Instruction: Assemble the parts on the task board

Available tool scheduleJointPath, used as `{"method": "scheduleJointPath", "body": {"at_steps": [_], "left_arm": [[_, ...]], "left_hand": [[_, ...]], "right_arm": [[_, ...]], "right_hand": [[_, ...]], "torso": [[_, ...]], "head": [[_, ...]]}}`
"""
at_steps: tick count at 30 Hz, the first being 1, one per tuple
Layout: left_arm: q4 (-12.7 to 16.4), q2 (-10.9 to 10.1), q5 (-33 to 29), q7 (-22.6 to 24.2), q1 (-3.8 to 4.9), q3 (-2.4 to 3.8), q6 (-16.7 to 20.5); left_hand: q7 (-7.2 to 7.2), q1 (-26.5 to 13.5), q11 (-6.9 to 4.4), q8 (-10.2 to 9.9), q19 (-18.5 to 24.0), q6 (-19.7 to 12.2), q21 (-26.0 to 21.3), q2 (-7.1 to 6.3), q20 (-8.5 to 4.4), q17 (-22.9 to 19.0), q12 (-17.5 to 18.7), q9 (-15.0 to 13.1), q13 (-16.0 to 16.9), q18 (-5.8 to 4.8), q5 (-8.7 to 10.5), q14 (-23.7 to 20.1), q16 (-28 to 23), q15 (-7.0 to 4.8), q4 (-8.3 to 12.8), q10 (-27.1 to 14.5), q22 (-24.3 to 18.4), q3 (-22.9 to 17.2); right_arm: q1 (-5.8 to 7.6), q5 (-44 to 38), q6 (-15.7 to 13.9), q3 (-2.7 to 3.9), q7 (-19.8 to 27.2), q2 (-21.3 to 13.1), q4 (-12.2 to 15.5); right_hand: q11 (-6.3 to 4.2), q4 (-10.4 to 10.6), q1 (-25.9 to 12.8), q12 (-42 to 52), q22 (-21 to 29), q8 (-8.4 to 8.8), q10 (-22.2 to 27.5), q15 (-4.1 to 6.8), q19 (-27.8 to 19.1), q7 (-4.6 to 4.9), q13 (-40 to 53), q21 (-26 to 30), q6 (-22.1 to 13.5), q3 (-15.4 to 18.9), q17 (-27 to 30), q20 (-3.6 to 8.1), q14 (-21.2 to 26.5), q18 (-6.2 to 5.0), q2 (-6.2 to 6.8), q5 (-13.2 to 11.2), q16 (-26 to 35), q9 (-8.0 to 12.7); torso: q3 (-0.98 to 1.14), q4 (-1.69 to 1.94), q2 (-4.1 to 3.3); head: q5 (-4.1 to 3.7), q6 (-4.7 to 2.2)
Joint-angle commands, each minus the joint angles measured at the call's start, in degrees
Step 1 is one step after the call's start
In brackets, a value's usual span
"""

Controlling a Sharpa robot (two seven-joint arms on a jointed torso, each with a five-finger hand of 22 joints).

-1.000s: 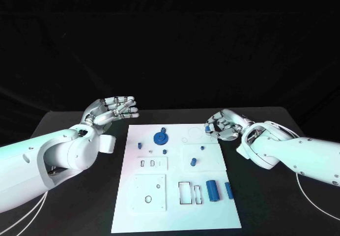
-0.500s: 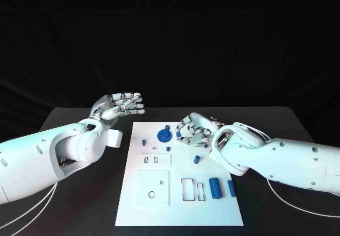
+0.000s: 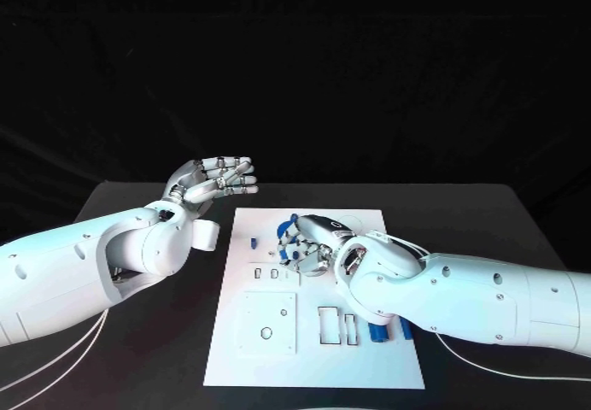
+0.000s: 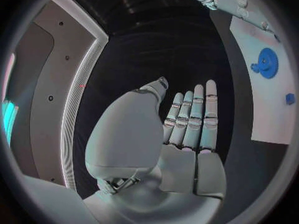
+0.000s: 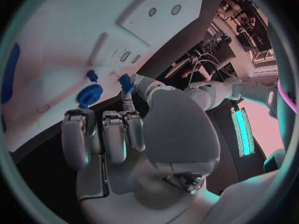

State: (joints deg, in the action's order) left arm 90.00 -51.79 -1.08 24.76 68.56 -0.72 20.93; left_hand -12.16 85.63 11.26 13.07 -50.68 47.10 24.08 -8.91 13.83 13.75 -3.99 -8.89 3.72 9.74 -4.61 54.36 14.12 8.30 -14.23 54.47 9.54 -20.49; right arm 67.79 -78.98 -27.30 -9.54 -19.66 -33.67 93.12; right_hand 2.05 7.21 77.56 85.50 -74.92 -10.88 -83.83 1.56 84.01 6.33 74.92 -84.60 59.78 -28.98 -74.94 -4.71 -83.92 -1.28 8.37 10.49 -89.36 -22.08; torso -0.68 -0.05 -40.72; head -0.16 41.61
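The white task board (image 3: 314, 367) lies in the middle of the black table. My right hand (image 3: 308, 245) hovers over its far half and pinches a small blue part (image 5: 126, 82) between thumb and a finger. The blue gear (image 5: 91, 93) sits on the board just past those fingertips, partly hidden behind the hand (image 3: 289, 229). A small blue peg (image 5: 92, 75) stands near the gear. My left hand (image 3: 212, 180) is raised left of the board, fingers spread and empty. The left wrist view shows the gear (image 4: 268, 62) and a small blue piece (image 4: 289, 98) on the board.
Two blue cylinders (image 3: 376, 330) lie at the board's near right, partly covered by my right forearm. A small blue piece (image 3: 253, 243) sits near the board's left edge. Slots (image 3: 264, 274) and a square inset plate (image 3: 264, 325) mark the left half.
My right hand has moved left from the table beside the board to over the board near the gear, carrying the small blue part. The left hand has stayed still.
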Motion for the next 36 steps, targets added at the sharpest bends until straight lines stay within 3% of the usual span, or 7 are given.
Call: {"method": "scheduleJointPath", "body": {"at_steps": [1, 13, 36], "left_arm": [[0.0, 0.2, -0.3, 0.1, 0.04, 0.03, -1.2], [-0.1, 0.3, -0.3, 0.1, 0.05, 0.03, -1.3], [-0.1, 0.1, -0.3, -0.1, 0.05, 0.03, -1.5]], "left_hand": [[-1.35, -0.7, -0.26, -0.1, 0.5, 0.4, 0.3, 0.07, 0.01, 0.1, 0.1, -0.1, 0.0, 0.62, 0.29, -0.3, -0.3, 0.11, -0.1, 0.2, -0.1, 0.3], [-1.35, -0.7, -0.26, -0.1, 0.5, 0.4, 0.3, 0.07, 0.01, 0.1, 0.1, -0.1, 0.0, 0.62, 0.29, -0.3, -0.3, 0.11, -0.1, 0.2, -0.1, 0.3], [-1.34, -0.8, -0.27, -0.1, 0.5, 0.4, 0.3, 0.07, 0.01, 0.1, 0.1, -0.1, 0.0, 0.62, 0.28, -0.3, -0.3, 0.11, -0.2, 0.3, -0.1, 0.3]], "right_arm": [[-0.59, -5.1, 1.4, -0.1, -2.2, 0.7, -0.6], [-2.45, -7.3, 1.8, -0.35, -2.6, 2.3, -1.5], [-3.23, -7.6, 2.5, -0.39, -3.1, 2.5, -2.2]], "right_hand": [[-0.44, 0.0, -1.0, -0.1, -10.6, -2.36, -3.1, 0.47, 1.8, -0.23, 11.1, 0.2, 0.4, -0.4, -11.9, 0.38, -5.4, -0.39, -0.07, 0.1, 0.2, -2.2], [-0.51, 0.1, -1.7, 0.0, -10.7, -2.6, -3.2, 0.54, 1.9, -0.31, 11.2, 0.1, 0.3, -0.5, -12.0, 0.44, -5.4, -0.35, 0.33, 0.1, 0.2, -2.3], [-0.48, 0.2, -3.0, -0.1, -10.6, -2.87, -3.2, 0.56, 1.8, -0.23, 11.1, 0.3, -0.3, -0.3, -11.8, 0.51, -5.3, -0.41, 1.93, 0.0, 0.3, -2.4]], "torso": [[0.07, -0.08, -0.07], [0.11, -0.06, -0.09], [0.05, -0.05, -0.05]], "head": [[0.33, 0.15], [0.73, 0.56], [1.01, 0.96]]}}
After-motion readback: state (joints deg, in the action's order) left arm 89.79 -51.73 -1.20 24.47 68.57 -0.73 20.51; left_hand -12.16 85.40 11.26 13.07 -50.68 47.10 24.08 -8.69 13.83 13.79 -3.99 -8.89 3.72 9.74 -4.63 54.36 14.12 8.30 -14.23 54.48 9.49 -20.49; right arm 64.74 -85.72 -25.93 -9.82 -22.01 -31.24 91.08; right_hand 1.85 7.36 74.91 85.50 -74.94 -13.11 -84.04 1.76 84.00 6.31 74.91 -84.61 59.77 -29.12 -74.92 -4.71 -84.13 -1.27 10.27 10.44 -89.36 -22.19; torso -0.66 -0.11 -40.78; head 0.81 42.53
